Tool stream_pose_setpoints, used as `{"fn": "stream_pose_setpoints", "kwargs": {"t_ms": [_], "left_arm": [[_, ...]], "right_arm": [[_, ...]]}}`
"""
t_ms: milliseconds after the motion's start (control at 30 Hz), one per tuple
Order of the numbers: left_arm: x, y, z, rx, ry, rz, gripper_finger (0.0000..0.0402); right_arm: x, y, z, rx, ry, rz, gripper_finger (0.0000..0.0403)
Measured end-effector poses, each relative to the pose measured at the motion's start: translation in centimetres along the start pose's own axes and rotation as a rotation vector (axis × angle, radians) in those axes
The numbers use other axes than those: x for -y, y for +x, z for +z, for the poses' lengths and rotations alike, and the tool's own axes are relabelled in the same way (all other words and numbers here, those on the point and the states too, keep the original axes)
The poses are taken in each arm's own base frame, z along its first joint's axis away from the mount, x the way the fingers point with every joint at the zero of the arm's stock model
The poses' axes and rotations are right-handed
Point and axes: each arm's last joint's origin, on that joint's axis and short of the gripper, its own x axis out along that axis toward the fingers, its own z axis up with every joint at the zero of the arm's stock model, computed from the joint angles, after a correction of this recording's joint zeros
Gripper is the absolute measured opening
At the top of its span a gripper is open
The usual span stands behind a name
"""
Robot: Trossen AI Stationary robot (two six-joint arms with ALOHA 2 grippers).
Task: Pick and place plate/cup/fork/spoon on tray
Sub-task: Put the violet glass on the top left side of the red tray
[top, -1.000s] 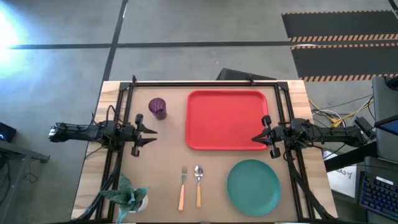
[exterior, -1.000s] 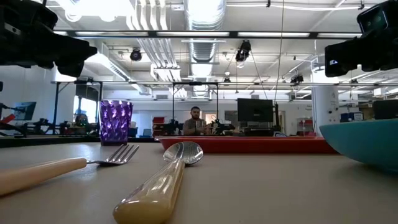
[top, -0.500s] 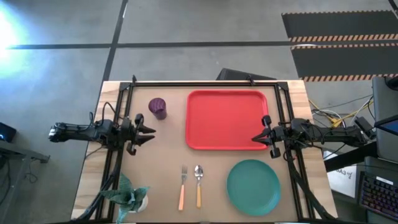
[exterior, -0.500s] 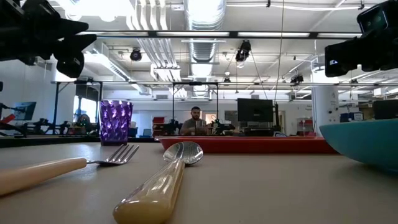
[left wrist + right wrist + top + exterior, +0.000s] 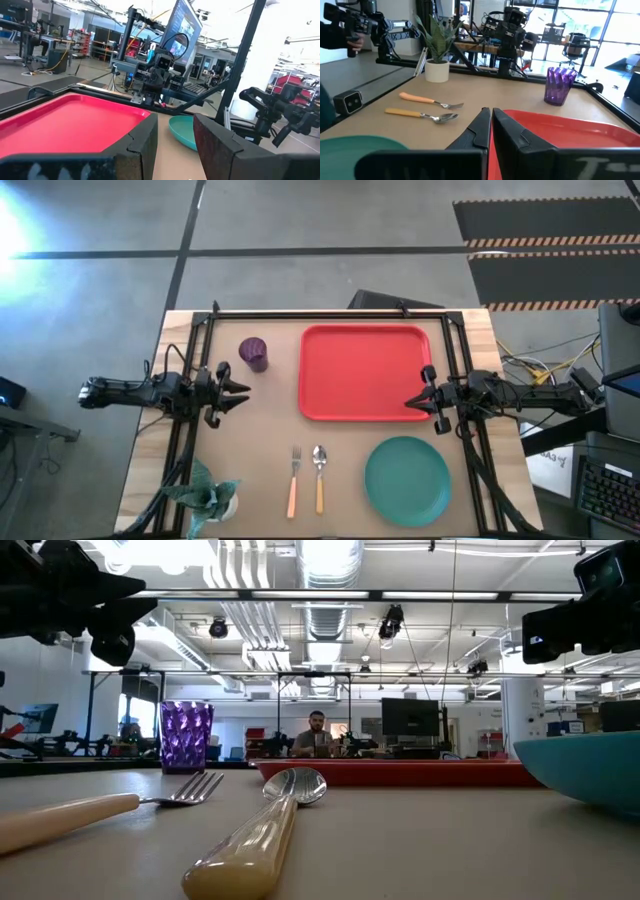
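The red tray [image 5: 365, 370] lies at the far middle of the table. The purple cup [image 5: 253, 353] stands upright left of the tray. The fork [image 5: 294, 480] and the spoon [image 5: 319, 478] lie side by side near the front edge, handles toward the front. The teal plate [image 5: 407, 480] lies flat at the front right. My left gripper [image 5: 245, 394] hovers open near the left side, just in front of the cup, pointing right. My right gripper [image 5: 408, 402] is shut and empty over the tray's near right corner, pointing left.
A potted plant [image 5: 210, 498] stands at the front left corner. Black frame rails run along the table's left, right and far sides. Bare tabletop lies between the tray and the cutlery. A person [image 5: 316, 736] sits in the room far behind the table.
My left gripper has turned a little about its wrist and risen slightly. Nothing on the table has moved.
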Motion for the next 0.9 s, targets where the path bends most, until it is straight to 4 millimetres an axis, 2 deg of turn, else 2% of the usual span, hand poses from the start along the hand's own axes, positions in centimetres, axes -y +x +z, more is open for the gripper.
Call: {"fn": "stream_pose_setpoints", "kwargs": {"t_ms": [900], "left_arm": [[0.01, 0.00, 0.27, 0.031, -0.008, 0.012, 0.0109]], "right_arm": [[0.00, 0.00, 0.00, 0.000, 0.000, 0.000, 0.0009]]}}
